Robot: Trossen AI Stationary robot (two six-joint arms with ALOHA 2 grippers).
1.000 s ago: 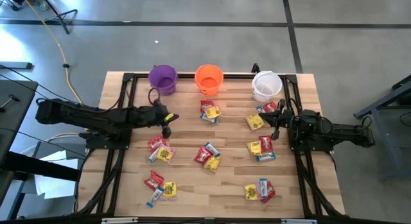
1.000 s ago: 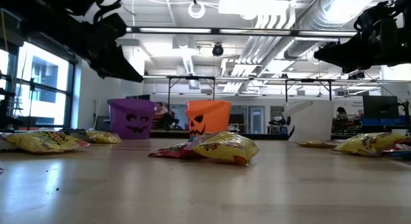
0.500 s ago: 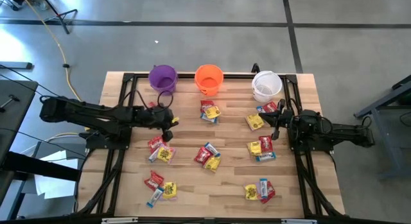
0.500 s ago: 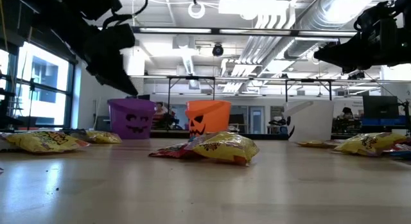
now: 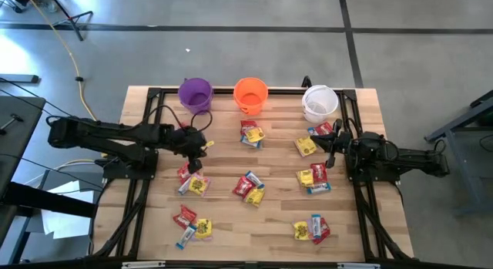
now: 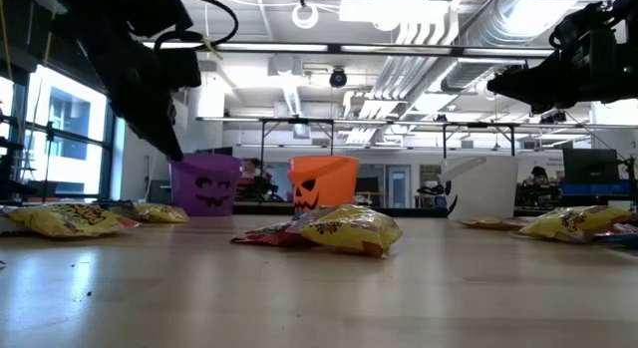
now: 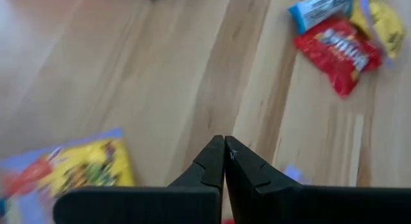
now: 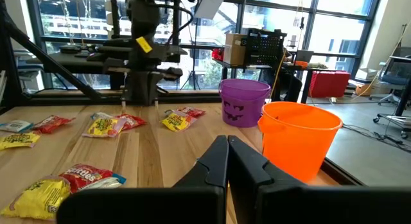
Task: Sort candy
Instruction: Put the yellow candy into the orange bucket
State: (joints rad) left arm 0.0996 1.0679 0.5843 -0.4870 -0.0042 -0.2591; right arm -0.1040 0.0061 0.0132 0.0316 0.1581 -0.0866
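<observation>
**Left claw shut over the candy by the purple bucket, right claw parked**

Left gripper (image 5: pixel 194 148): fingers pressed flat together with nothing between them, pointing down at the wooden table (image 5: pixel 223 223). In its wrist view the two dark wedge tips meet in a thin seam (image 7: pixel 224 161).

Candy (image 5: pixel 251 187): small flat crinkly foil packets, red and yellow, plus slim blue-and-white bars, lying in loose clumps on the pale plank top. Nearest clump (image 5: pixel 191 179) sits just beyond the left claw's tips, toward the front edge. Under the claw a yellow packet (image 7: pixel 93 168) lies to one side and is blurred, its print unreadable; a red packet (image 7: pixel 340 49) with a blue-white bar (image 7: pixel 319 8) lies farther off, bar and yellow neighbour cut by the frame edge.

Purple bucket (image 5: pixel 196 93): smooth plastic, round, open top, just behind the left claw. Orange bucket (image 5: pixel 250 94) is beside it, white bucket (image 5: pixel 319 102) farther along toward the right arm. The low view shows jack-o'-lantern faces on purple (image 6: pixel 207 185) and orange (image 6: pixel 321 183).

Right gripper (image 5: pixel 334 149): closed, empty, hanging above the table beside the white bucket, candy clumps on both sides of it. Its wrist view looks past the shut tips (image 8: pixel 227 161) at the orange bucket close in front.

Low view: the left arm's dark bulk partly covers the purple bucket's rim; claw tips can't be made out there.
</observation>
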